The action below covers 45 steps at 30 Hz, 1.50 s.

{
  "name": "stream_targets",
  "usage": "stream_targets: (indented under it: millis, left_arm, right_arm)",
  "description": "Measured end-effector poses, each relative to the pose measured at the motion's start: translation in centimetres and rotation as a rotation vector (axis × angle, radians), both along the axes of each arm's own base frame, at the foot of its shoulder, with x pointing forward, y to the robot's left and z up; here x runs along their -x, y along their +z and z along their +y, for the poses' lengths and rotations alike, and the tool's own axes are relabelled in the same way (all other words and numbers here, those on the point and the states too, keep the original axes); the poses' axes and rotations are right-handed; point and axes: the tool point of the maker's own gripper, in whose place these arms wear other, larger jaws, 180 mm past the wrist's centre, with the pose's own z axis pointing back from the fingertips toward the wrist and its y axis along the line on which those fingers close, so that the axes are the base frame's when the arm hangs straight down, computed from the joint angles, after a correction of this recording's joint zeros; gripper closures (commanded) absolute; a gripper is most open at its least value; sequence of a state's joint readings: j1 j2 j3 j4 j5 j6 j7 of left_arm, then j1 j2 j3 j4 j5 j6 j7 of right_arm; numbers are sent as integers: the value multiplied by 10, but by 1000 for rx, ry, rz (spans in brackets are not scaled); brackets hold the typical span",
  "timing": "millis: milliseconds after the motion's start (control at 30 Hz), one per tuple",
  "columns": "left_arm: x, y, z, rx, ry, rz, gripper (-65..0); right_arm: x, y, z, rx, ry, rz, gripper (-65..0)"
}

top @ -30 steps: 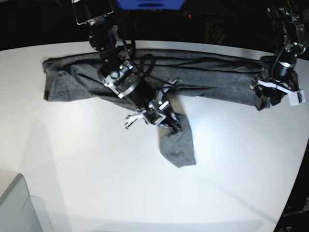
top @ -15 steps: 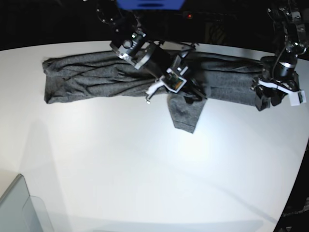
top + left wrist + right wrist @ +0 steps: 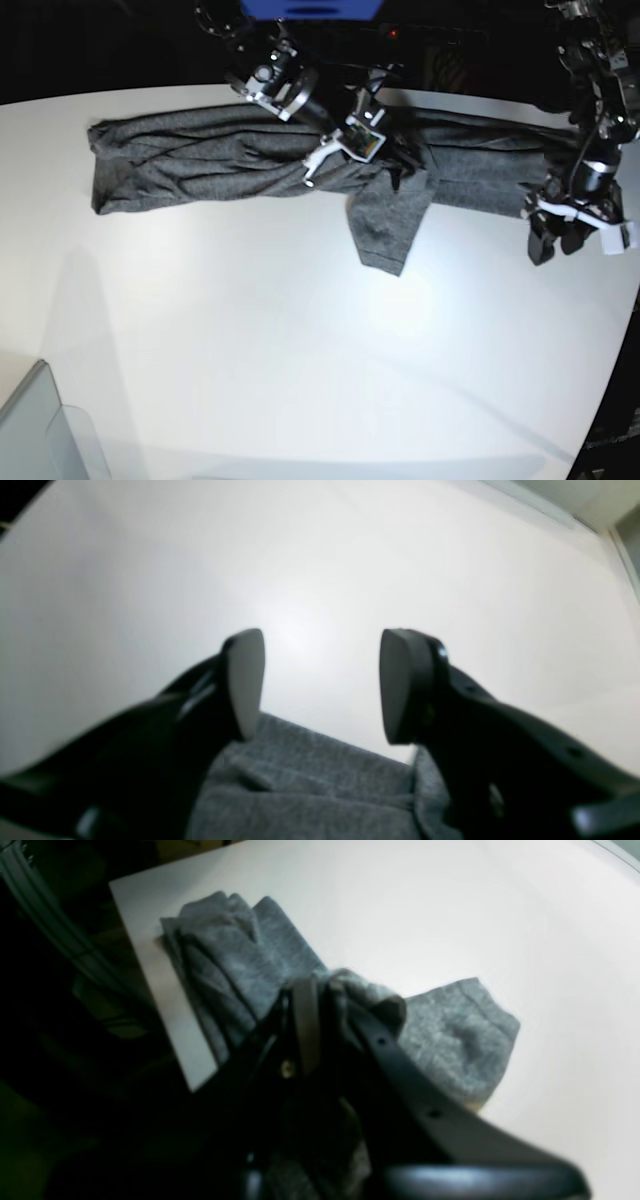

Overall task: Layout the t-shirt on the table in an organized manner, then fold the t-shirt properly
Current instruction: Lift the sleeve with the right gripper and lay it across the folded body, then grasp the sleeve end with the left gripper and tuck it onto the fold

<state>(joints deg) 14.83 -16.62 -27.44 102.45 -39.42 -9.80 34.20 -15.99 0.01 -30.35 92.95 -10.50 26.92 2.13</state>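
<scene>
T-shirt bunched along the far tabletop edge

You see the t-shirt (image 3: 210, 160) stretched across the white tabletop (image 3: 300, 350); your right end effector (image 3: 395, 170) pinches its middle fold, while your left end effector (image 3: 572, 232) hangs spread, empty, beside the shirt's end.

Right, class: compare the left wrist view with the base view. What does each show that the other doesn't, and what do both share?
Only the left wrist view: a close look between the left gripper and its dark grey pads, open and empty, with the shirt's edge just below them.

Only the base view: the whole t-shirt stretched in a long band, one sleeve hanging toward the front, and the right gripper shut on cloth near the middle.

Both: grey t-shirt, white table, left gripper.
</scene>
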Motion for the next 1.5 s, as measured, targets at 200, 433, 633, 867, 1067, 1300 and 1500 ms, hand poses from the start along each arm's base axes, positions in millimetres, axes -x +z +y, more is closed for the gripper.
stream_targets:
  millis: [200,433,633,867,1067,1300,1500]
  left_arm:
    - [-30,23,-8,21,-18,-51,-357]
    - [-46,-4,-26,74,-54,29,-357]
    - [-53,-14,-59,93,-138,59,-358]
    - [-58,-16,-96,130,-209,57,-360]
    - [-48,-43,-143,156,-320,137,-577]
    - [-47,-67,-157,161,-357,205,-650]
    - [-54,-88,-168,84,-382,262,-650]
  right_arm:
    - [7,-4,2,-1,6,18,0]
    - [13,-17,0,21,15,51,-85]
    - [15,-28,-6,73,19,75,-273]
    - [16,-20,-10,68,16,57,-340]
    - [14,-17,-23,90,6,37,-339]
    - [15,-30,-48,135,-37,62,-337]
    - [12,-31,-56,140,-60,63,-337]
